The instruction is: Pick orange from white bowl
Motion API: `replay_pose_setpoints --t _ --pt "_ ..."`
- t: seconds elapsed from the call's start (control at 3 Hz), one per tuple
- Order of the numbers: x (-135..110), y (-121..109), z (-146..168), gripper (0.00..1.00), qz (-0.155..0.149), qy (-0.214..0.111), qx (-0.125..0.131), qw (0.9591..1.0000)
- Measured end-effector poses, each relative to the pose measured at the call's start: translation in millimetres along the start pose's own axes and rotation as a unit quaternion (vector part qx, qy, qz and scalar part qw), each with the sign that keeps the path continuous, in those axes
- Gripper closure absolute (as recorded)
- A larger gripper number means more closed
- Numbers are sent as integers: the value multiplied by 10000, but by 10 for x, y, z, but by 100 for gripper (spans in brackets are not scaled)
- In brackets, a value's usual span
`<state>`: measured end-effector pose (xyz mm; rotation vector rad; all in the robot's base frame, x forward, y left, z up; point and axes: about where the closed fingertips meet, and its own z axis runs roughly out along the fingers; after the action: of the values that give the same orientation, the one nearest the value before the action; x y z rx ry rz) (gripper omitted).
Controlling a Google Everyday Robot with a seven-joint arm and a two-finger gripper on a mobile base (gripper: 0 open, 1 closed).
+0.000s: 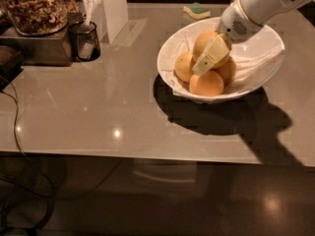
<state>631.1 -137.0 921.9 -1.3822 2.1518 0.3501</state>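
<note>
The white bowl (168, 50) sits at the back right of the grey table, lined with white cloth. The orange (203, 40), the largest yellowish fruit, sits on top of three smaller, deeper orange fruits (206, 84). My gripper (207, 54) comes in from the upper right and is just starting to close on the orange. One pale finger (212, 57) lies across the orange's front; the other is hidden behind it. The orange still rests on the other fruits, inside the bowl's rim.
A yellow-green sponge (197, 10) lies behind the bowl. At the back left stand a white box (110, 9), a black cup (83, 41) and a jar of nuts (34, 6) on a metal base. A cable (17, 127) hangs off the left edge.
</note>
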Motion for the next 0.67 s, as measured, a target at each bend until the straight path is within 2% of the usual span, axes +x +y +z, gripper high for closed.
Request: replay_pose_setpoints --t 0.67 --pt "-23 -3 -33 50 0 0 0 10000"
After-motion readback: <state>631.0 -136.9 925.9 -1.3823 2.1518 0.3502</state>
